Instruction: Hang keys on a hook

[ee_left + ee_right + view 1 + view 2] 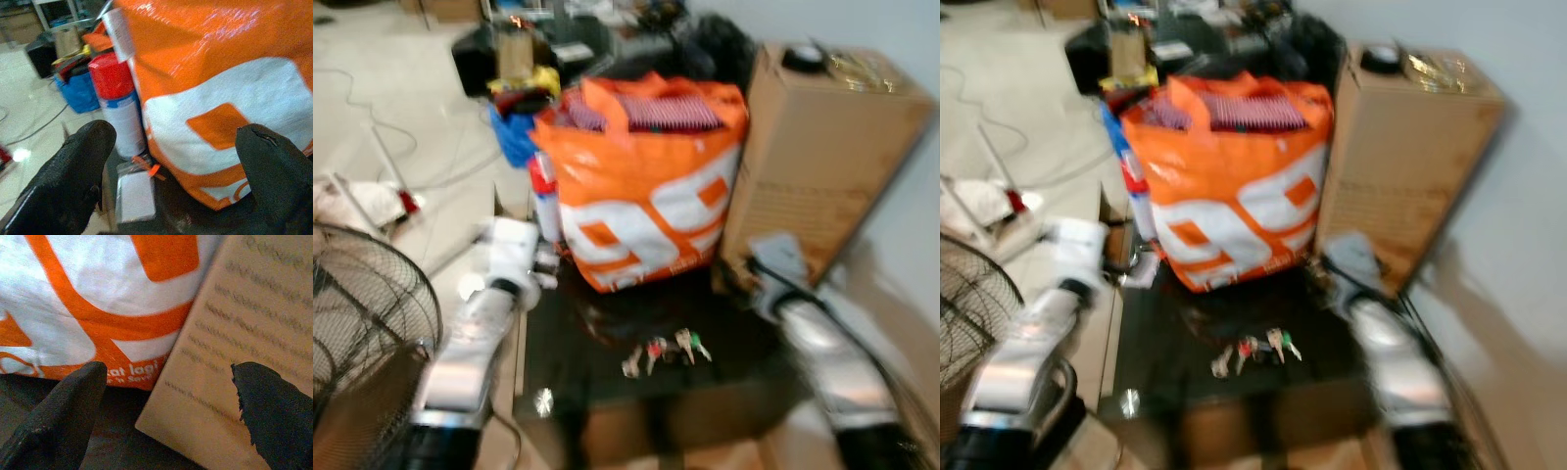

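A bunch of keys with red and green caps lies on a low dark table, in front of a big orange and white bag. My left gripper is open at the table's left edge, pointing at the bag and a red-capped spray can. My right gripper is open too, held at the table's far right and facing the gap between the bag and a cardboard box. Both eye views are blurred. The keys lie between the two arms, nearer me.
A tall cardboard box stands right of the bag against a pale wall. A wire fan is close on my left. Clutter, a blue bag and cables cover the floor at the back left.
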### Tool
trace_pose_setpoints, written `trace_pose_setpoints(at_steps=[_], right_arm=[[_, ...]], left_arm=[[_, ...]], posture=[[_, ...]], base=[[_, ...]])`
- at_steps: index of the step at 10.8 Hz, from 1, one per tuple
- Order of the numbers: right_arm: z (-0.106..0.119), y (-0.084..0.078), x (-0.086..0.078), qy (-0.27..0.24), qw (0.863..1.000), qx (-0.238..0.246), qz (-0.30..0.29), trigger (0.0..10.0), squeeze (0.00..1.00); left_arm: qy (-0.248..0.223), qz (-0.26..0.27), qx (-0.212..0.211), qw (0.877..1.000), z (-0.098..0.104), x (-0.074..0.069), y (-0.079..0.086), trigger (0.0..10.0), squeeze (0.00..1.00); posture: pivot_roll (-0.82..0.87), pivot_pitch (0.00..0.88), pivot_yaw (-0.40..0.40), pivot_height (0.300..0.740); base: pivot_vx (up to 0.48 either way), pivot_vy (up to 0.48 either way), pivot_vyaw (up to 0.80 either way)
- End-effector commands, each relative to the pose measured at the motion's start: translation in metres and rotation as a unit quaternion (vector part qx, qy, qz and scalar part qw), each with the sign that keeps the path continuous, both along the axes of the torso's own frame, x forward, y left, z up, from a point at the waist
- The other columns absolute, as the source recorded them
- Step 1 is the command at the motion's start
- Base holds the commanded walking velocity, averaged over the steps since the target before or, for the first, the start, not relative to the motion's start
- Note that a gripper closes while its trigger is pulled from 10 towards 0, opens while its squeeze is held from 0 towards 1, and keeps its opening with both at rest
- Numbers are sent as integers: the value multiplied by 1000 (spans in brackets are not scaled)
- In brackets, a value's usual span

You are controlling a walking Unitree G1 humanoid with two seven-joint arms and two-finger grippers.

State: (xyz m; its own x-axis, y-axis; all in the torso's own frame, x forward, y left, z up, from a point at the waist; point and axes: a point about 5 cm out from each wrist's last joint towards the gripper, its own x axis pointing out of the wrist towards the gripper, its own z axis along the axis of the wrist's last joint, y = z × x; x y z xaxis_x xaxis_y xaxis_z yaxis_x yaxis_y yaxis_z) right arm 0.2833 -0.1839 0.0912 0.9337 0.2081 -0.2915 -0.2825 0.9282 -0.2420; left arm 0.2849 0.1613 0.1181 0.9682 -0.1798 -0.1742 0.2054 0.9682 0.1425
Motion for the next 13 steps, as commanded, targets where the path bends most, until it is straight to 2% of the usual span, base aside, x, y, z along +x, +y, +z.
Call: trace_pose_setpoints(at_steps=[1, 2, 3, 4, 5, 6, 8, 10, 11, 13], right_arm=[[7, 13, -2, -2, 997, 5, 71, 10000, 380], [7, 13, -6, 18, 991, -22, 132, 10000, 0], [7, 12, -7, 23, 986, -46, 160, 10000, 0], [7, 12, -7, 38, 971, -91, 220, 10000, 0], [4, 19, -6, 52, 956, -113, 267, 10000, 0], [2, 26, -3, 62, 945, -125, 297, 10000, 0], [-9, 39, 4, 104, 916, -166, 351, 10000, 0], [-24, 50, 0, 144, 893, -173, 390, 10000, 0], [-32, 53, -1, 159, 886, -176, 397, 10000, 0], [-47, 61, 0, 174, 891, -168, 385, 10000, 0]], left_arm=[[8, -5, 16, 1000, -2, 0, 5, 10000, 1000], [17, -30, 33, 999, -6, 0, 2, 10000, 1000], [23, -50, 44, 998, -8, 0, 0, 10000, 1000], [36, -99, 64, 992, -12, 1, -2, 10000, 1000], [50, -162, 103, 980, -18, -3, -3, 10000, 1000], [65, -204, 119, 970, -23, -7, -2, 10000, 1000], [100, -273, 161, 943, -35, -14, -1, 10000, 1000], [118, -311, 176, 926, -43, -17, -1, 10000, 1000], [121, -323, 181, 921, -45, -18, -2, 10000, 1000], [140, -366, 176, 903, -55, -30, -10, 10000, 1000]], posture=[[-82, 0, -1, 740], [-89, 0, 3, 740], [-93, 0, 4, 740], [-97, 0, 5, 740], [-109, 0, 11, 740], [-112, 0, 12, 740], [-111, 0, 2, 740], [-120, 0, -3, 740], [-120, 0, -5, 740], [-133, 0, -10, 740]], base=[[0, 0, 0], [0, 0, 0], [0, 0, 0], [0, 0, 0], [0, 0, 0], [0, 0, 0], [0, 0, 0], [0, 0, 0], [0, 0, 0], [0, 0, 0]])
